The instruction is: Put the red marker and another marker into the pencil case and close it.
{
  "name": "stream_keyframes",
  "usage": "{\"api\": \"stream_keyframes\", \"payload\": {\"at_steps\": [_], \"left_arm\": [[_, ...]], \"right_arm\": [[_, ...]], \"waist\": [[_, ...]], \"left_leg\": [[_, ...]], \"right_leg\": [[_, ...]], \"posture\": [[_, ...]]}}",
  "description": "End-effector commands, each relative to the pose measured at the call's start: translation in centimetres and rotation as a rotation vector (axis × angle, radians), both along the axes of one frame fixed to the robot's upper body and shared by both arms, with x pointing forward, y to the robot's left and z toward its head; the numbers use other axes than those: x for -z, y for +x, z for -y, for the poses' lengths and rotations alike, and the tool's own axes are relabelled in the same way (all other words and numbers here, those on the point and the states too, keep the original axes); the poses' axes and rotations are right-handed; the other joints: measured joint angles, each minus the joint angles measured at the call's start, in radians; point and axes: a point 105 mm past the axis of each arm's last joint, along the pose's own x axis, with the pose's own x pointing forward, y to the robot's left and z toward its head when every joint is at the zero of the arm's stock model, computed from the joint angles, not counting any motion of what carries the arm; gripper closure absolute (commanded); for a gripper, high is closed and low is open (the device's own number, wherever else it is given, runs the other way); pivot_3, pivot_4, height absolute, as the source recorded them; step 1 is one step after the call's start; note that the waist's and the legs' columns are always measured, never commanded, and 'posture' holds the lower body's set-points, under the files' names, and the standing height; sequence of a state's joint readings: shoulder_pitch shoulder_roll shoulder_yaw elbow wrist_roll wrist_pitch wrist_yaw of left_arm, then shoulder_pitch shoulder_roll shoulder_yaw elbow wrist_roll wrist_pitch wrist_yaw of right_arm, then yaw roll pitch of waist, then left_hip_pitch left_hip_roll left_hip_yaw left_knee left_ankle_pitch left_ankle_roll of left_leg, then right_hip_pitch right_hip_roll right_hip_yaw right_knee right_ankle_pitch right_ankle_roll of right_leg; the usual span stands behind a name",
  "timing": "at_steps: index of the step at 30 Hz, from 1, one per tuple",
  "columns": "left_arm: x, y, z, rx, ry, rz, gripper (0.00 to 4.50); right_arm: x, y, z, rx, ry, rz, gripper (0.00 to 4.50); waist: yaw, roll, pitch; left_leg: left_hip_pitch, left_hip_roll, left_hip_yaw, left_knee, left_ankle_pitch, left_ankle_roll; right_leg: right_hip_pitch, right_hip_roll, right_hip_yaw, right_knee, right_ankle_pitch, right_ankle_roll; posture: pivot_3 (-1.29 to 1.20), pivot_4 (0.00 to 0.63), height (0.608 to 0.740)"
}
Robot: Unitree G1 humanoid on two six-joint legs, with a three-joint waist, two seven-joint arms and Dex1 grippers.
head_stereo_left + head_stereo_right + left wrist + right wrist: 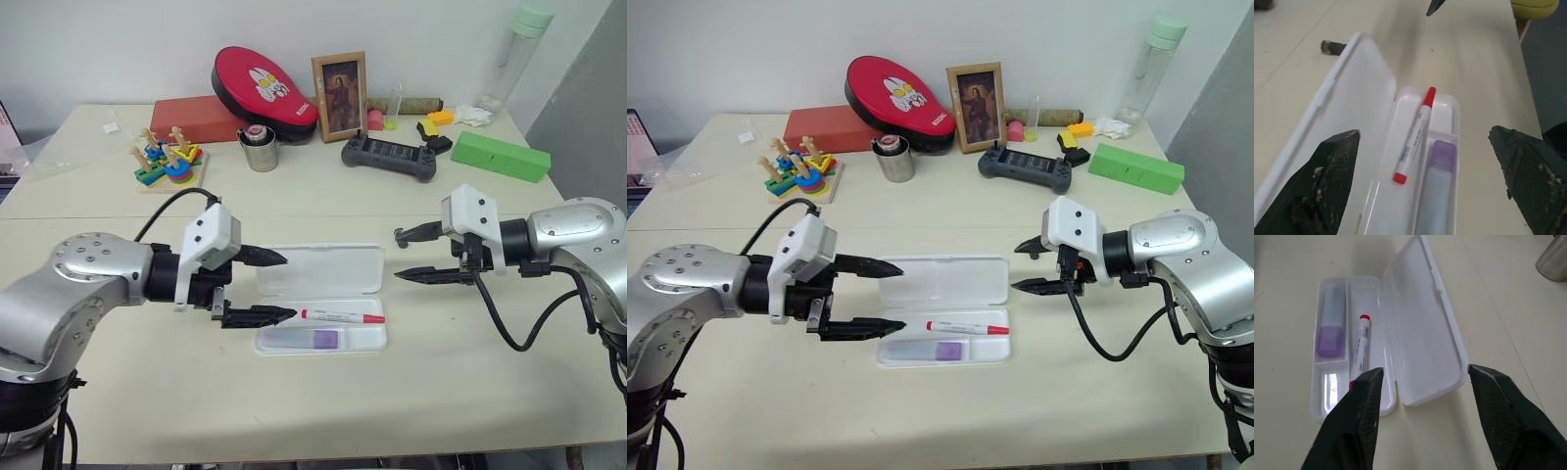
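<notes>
Between the wide-spread left gripper (pixel 272 287) and the parted right gripper (pixel 404 256), both empty, lies the open case (pixel 338 340). Purple marker (pixel 314 340) nearest in it, red marker (pixel 342 316) beyond, lid (pixel 321 270) flat farthest.

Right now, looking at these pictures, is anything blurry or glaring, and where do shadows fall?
Left wrist view: the tool's own fingers look soft, while the red marker is sharper. Right wrist view: the pencil case lid is bright with mild sheen, and the red marker's print stays unreadable. Left eye view: soft, even light, with faint shadows on the table under both tools.
</notes>
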State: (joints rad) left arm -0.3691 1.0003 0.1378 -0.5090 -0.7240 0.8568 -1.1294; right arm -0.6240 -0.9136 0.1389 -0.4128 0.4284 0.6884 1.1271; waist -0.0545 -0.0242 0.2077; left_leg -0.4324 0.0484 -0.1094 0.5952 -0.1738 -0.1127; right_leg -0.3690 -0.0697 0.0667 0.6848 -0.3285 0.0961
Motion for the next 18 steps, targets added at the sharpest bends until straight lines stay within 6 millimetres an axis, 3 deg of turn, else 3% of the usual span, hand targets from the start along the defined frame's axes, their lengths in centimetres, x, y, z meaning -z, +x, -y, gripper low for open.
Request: {"api": "stream_keyframes", "payload": {"at_steps": [1, 8, 12, 18], "left_arm": [[-2.1, -0.5, -0.4, -0.011, -0.009, 0.06, 0.0], [-4.4, -0.6, -0.9, -0.057, -0.04, 0.105, 0.0], [-4.5, -0.5, -1.0, -0.074, -0.036, 0.117, 0.0], [-4.2, -0.1, -1.2, -0.097, -0.04, 0.123, 0.0]], "right_arm": [[-0.7, -0.6, -0.3, -0.022, 0.011, 0.024, 2.66], [-0.1, -1.3, -0.4, -0.052, -0.002, -0.004, 4.42], [0.6, -1.9, -0.5, -0.077, -0.021, -0.033, 4.48], [3.6, -2.4, -0.8, -0.081, -0.027, -0.134, 4.48]], "waist": [[0.0, 0.0, 0.0], [0.0, 0.0, 0.0], [0.0, 0.0, 0.0], [0.0, 0.0, 0.0]], "left_leg": [[0.0, 0.0, 0.0, 0.0, 0.0, 0.0], [0.0, 0.0, 0.0, 0.0, 0.0, 0.0], [0.0, 0.0, 0.0, 0.0, 0.0, 0.0], [0.0, 0.0, 0.0, 0.0, 0.0, 0.0]], "right_leg": [[0.0, 0.0, 0.0, 0.0, 0.0, 0.0], [0.0, 0.0, 0.0, 0.0, 0.0, 0.0], [0.0, 0.0, 0.0, 0.0, 0.0, 0.0], [0.0, 0.0, 0.0, 0.0, 0.0, 0.0]], "posture": [[0.0, 0.15, 0.74], [0.0, 0.15, 0.74], [0.0, 0.15, 0.74], [0.0, 0.15, 0.74]]}}
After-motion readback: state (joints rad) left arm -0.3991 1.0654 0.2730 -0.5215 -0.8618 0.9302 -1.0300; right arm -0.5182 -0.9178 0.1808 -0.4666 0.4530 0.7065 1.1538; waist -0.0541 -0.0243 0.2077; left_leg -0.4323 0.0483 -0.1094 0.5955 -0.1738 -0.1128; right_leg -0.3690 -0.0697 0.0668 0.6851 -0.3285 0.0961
